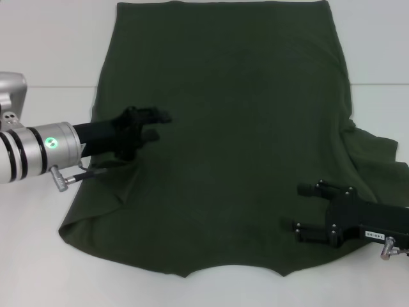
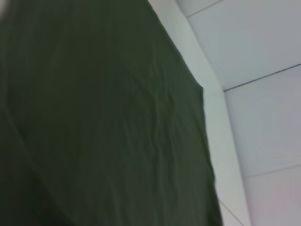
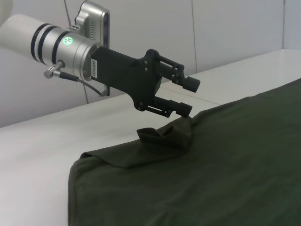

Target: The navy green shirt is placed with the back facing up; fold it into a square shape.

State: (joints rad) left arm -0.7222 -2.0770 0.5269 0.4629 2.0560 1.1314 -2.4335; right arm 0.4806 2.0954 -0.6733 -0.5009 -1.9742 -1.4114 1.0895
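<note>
The navy green shirt (image 1: 236, 128) lies spread on the white table, plain back up, its hem at the far side. My left gripper (image 1: 156, 126) is over the shirt's left side, open. The right wrist view shows the left gripper (image 3: 187, 96) with jaws apart just above a raised bunch of fabric (image 3: 162, 136); its lower finger is at the peak of that bunch. My right gripper (image 1: 305, 208) is open, low over the shirt's near right part. The left wrist view shows only shirt fabric (image 2: 94, 117), table and wall. No lettering shows on the shirt.
The white table (image 1: 45, 57) surrounds the shirt. The right sleeve (image 1: 377, 157) lies rumpled toward the table's right side. The shirt's near left corner (image 1: 70, 227) is turned up a little. A pale wall (image 3: 225, 28) stands behind the table.
</note>
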